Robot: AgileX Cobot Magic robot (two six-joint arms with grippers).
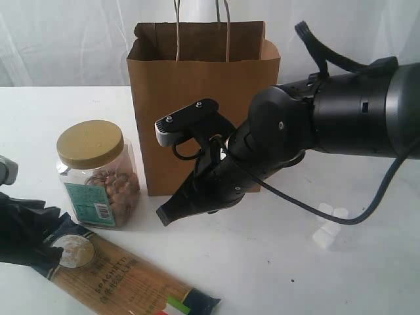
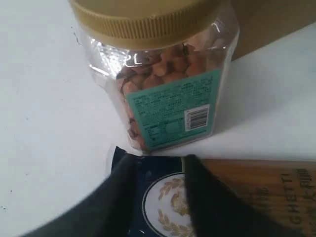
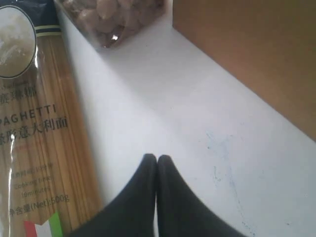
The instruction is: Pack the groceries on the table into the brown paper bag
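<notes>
The brown paper bag (image 1: 197, 85) stands upright at the back of the table (image 1: 275, 275). Left of it stands the tan-lidded nut jar (image 1: 98, 177) (image 2: 163, 74). In front of the jar the spaghetti packet (image 1: 125, 279) (image 2: 276, 192) lies flat. My left gripper (image 2: 160, 165) (image 1: 41, 244) is open, its fingers (image 2: 212, 202) spread over the packet's dark blue end with the white emblem. My right gripper (image 1: 164, 215) (image 3: 157, 159) is shut and empty, low over bare table between jar and bag front. White marshmallows (image 1: 328, 226) lie to the right.
The big black right arm (image 1: 341, 111) reaches across in front of the bag's right side. In the right wrist view the packet (image 3: 39, 138), the jar's base (image 3: 118, 19) and the bag's wall (image 3: 256, 54) surround a strip of white table.
</notes>
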